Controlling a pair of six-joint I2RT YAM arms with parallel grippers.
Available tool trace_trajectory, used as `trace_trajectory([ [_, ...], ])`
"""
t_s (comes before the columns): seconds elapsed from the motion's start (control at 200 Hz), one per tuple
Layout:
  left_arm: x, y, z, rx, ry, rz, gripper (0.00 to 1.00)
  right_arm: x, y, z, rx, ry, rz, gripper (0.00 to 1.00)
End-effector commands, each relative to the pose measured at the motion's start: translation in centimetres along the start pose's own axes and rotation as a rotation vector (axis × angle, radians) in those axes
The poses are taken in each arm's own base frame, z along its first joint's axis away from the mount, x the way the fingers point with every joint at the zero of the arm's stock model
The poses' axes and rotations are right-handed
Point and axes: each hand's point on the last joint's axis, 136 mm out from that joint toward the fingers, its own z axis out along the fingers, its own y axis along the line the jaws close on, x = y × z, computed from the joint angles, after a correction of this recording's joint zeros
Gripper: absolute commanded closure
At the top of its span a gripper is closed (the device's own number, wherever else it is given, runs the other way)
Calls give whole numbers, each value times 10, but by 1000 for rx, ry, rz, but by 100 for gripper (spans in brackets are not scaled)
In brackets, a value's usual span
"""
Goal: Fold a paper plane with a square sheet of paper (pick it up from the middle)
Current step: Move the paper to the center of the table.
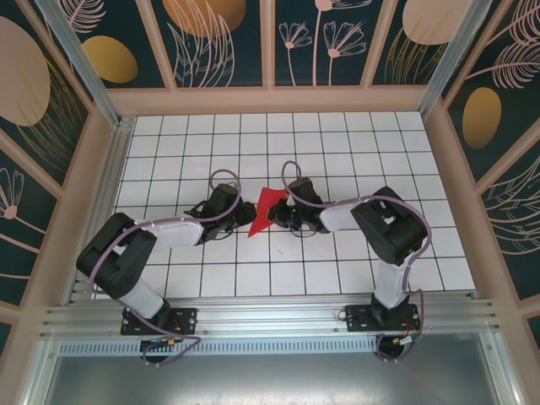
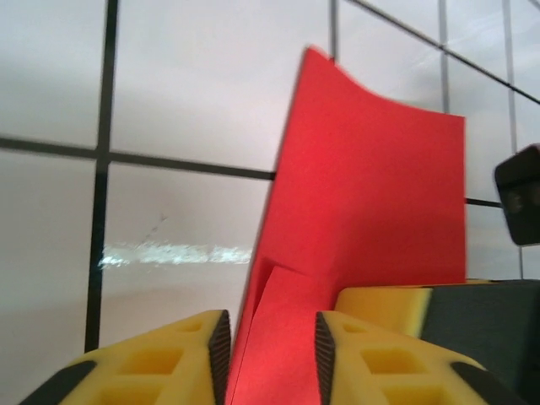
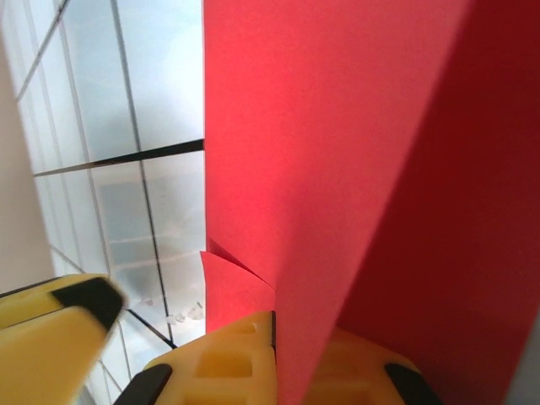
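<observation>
We note the paper (image 1: 268,208) partly lifted over the tabletop (image 1: 354,160) middle, right tool (image 3: 304,363) clamped on it, left tool (image 2: 272,346) apart around it; the one-sided hold may let it twist, spoiling creases.

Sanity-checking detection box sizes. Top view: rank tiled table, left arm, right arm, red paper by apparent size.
1. tiled table
2. left arm and right arm: look alike, not ranked
3. red paper

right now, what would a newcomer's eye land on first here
The creased red paper sheet, bright against the middle of the white grid table. The right gripper is pinched shut on it, and the left gripper straddles it from the other side, jaws apart.
</observation>
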Motion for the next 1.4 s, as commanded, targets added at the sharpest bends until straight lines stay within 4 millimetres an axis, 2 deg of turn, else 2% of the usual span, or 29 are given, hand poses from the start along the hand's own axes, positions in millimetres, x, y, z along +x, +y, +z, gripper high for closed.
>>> trace_trajectory([
  [0.0, 6, -9, -10, 55, 11, 95, 61, 0, -5, -19, 129, -29, 31, 94],
  [0.25, 29, -39, -23, 224, -3, 253, 54, 4, -17, -43, 284, -46, 117, 98],
  [0.43, 45, -51, -20, 237, -11, 374, 49, 1, -23, -44, 340, -60, 198, 100],
  [0.656, 63, -69, -19, 309, -32, 556, 48, 3, -21, -46, 344, -60, 284, 100],
  [0.891, 74, -69, -14, 329, -77, 772, 52, 6, -20, -47, 327, -41, 352, 100],
  [1.031, 77, -61, -8, 290, -100, 931, 52, 8, -18, -48, 300, -16, 387, 100],
  [1.166, 88, -59, -7, 324, -130, 1098, 54, 6, -16, -52, 295, -13, 399, 100],
  [1.396, 84, -60, -3, 315, -189, 1202, 59, 5, -16, -57, 289, -20, 406, 100],
])
